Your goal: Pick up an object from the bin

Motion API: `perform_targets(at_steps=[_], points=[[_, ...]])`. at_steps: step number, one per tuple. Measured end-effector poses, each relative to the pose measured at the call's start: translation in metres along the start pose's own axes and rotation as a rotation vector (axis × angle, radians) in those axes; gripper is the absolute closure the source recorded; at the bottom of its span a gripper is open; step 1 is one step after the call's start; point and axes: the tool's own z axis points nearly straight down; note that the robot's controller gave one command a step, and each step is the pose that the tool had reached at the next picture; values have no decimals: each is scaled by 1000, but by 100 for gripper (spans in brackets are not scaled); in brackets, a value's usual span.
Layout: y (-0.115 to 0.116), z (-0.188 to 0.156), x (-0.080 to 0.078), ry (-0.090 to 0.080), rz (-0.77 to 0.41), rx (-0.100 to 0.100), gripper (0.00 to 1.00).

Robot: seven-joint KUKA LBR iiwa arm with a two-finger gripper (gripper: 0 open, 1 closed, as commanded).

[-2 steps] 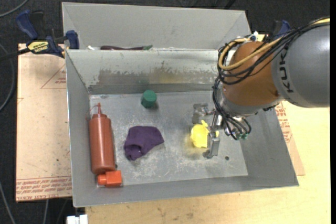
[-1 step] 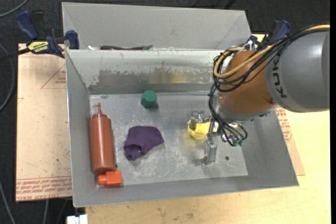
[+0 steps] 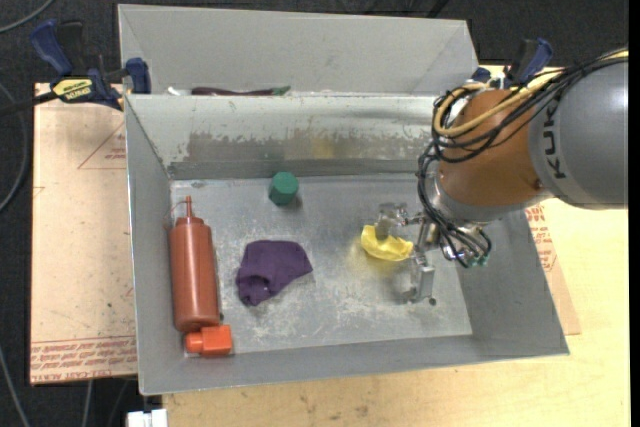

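Robot arm's gripper sits low in the right-centre of the grey metal bin, fingers spread apart, one toward the top of frame and one toward the bottom. A small crumpled yellow thing lies on the bin floor btwn them, nearer the upper finger. It's not clamped. Its long axis runs approx. left-right across the frame, dipping a little at the right end; no clear front end to tell.

Elsewhere in the bin: a reddish-brown squeeze bottle lies along the left wall, long axis running top-to-bottom of frame, orange cap at the lower end. A bunched purple cloth lies just right of the bottle, left of centre. A small green cylinder stands near the back wall, upper centre. All three are well apart from the gripper.
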Motion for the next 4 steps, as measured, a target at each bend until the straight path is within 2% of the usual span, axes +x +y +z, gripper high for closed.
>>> perform_targets(at_steps=[1, 2, 4], points=[[-20, 8, -24, 8, 87, 1, 100], [-20, 8, -24, 8, 87, 1, 100], [-23, -20, -31, 5, 50, 1, 100]])
